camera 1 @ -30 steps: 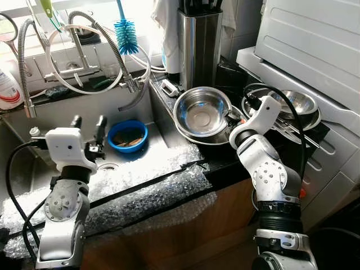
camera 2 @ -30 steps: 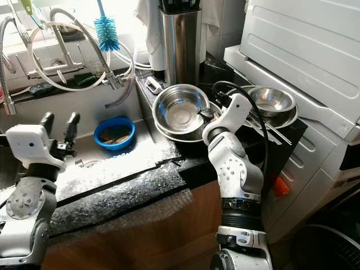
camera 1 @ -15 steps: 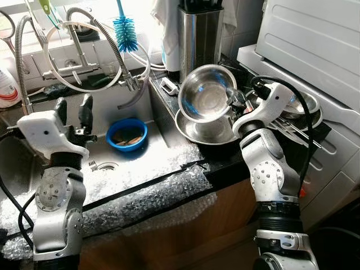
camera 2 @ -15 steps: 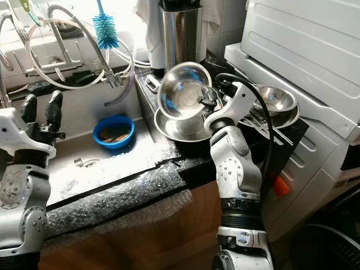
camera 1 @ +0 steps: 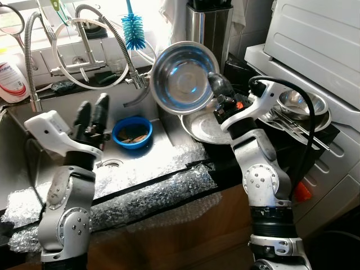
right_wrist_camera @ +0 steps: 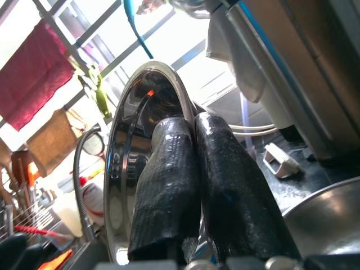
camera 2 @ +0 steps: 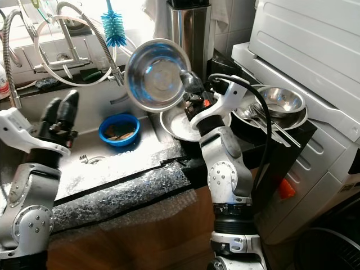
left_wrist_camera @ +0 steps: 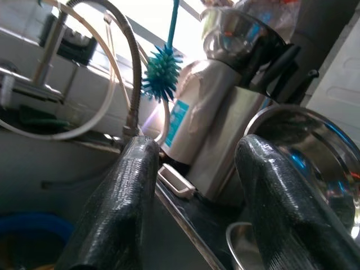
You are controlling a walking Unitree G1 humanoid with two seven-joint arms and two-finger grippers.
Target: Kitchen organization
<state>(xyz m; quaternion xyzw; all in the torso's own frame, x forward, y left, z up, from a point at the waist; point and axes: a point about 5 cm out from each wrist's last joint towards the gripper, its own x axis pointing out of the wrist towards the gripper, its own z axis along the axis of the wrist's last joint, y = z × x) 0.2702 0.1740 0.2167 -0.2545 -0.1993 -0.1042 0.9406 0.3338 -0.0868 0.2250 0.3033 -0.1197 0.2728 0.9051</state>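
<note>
Steel bowl [camera 1: 183,76], pinched at its 4 o'clock rim by the right gripper [camera 1: 219,93], needed steady carrying; left gripper [camera 1: 93,115] gaped empty.

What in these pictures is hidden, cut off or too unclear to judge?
- Blue bowl contents: brownish bits, too small to identify in the eye views.
- Lifted steel bowl: in the right wrist view the right tool covers its rim where gripped.
- Stack of pans: count unclear, overlapping and partly behind the right arm's cable.
- White bottle label: cut off by the edge.
</note>
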